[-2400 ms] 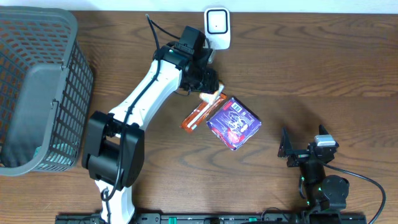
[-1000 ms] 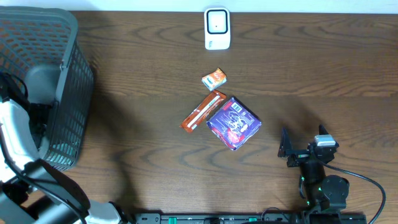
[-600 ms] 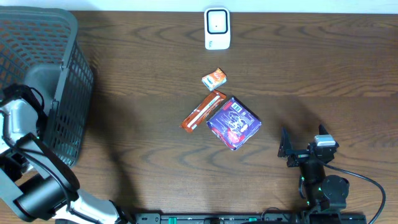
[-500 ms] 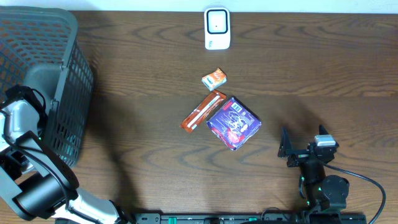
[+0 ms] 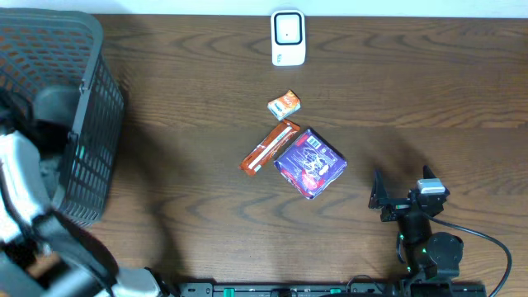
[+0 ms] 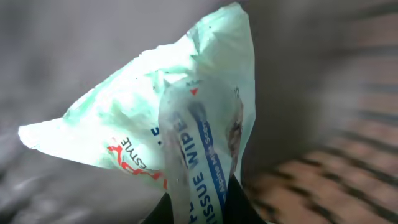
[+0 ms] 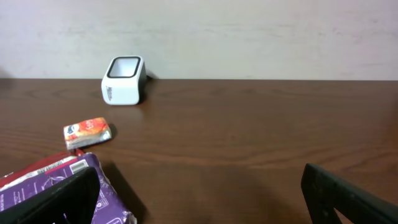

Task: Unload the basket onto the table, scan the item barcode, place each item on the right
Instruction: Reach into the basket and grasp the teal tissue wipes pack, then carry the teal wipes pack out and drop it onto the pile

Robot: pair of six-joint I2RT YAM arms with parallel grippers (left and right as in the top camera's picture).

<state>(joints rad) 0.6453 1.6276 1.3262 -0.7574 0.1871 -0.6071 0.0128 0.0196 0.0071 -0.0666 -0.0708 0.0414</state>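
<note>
Over at the dark mesh basket (image 5: 92, 124) on the left edge of the table (image 5: 412, 91), the left arm (image 5: 21, 190) reaches inside, and it lies in open view from above, blurred by motion. Its wrist camera is right up against a pale green wipes packet (image 6: 186, 124): the left gripper (image 6: 198, 208) is pinched tight on the packet's lower end, dark fingers just showing at the bottom of the picture. Blue lettering reads "tissue wipe" (the rest is smeared by blur), and no barcode can be made out on the side facing the camera. Most of what is behind the packet is a grey smear, with the basket's dark mesh over tan wood at the right and lower right.

Out in the middle, a purple packet (image 5: 309, 162) lies touching an orange-red bar wrapper (image 5: 269, 147), with a small orange packet (image 5: 284, 105) just beyond them. The white scanner (image 5: 288, 37) stands at the far edge, well apart from the basket.

The right gripper (image 5: 403, 191) rests near the front right, jaws spread wide and holding nothing. From its wrist camera the purple packet is cut off at the lower left.
</note>
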